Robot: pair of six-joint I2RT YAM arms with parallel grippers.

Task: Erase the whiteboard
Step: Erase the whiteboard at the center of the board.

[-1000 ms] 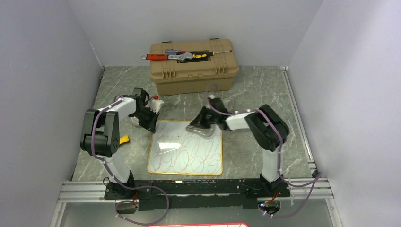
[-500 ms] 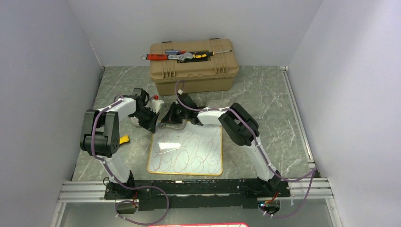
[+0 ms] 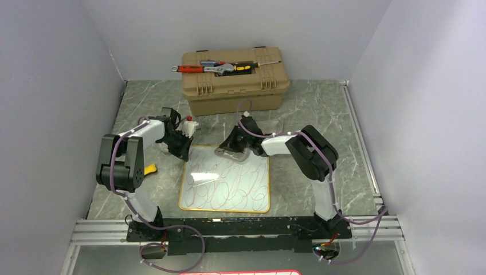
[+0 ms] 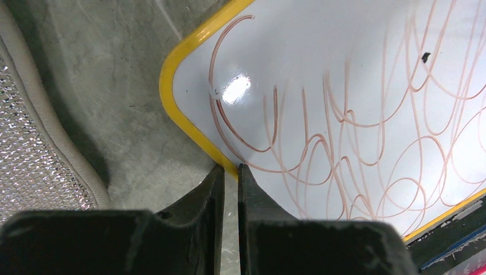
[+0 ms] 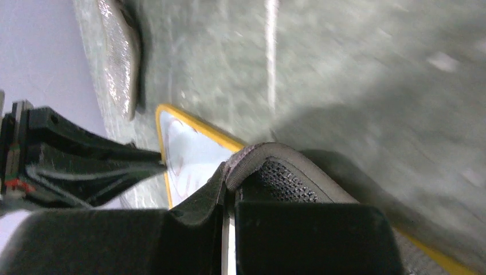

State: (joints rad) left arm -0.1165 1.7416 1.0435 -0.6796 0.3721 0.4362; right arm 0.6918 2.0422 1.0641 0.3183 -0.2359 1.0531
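Glossy white rectangular whiteboard [image 3: 224, 182], yellow rim, red scribbles: flat on grey marbled bench [image 3: 321, 114], mid near edge.
Left arm elbow-folded; left gripper [image 4: 229, 171] fingers clamped on its far-left rim.
Right arm low, reaching left; right gripper [image 3: 231, 149] fingers pinch grey cloth pad [image 5: 269, 172] at the far edge.

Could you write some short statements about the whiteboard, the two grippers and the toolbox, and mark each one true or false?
1. The whiteboard bears red-brown scribbles. True.
2. The left gripper hangs open above the board. False: it is shut on the yellow rim, near a corner.
3. The right gripper holds a grey cloth. True.
4. The lid of the toolbox is bare. False: tools lie on it.
5. The right gripper is at the board's near edge. False: it is at the far edge.
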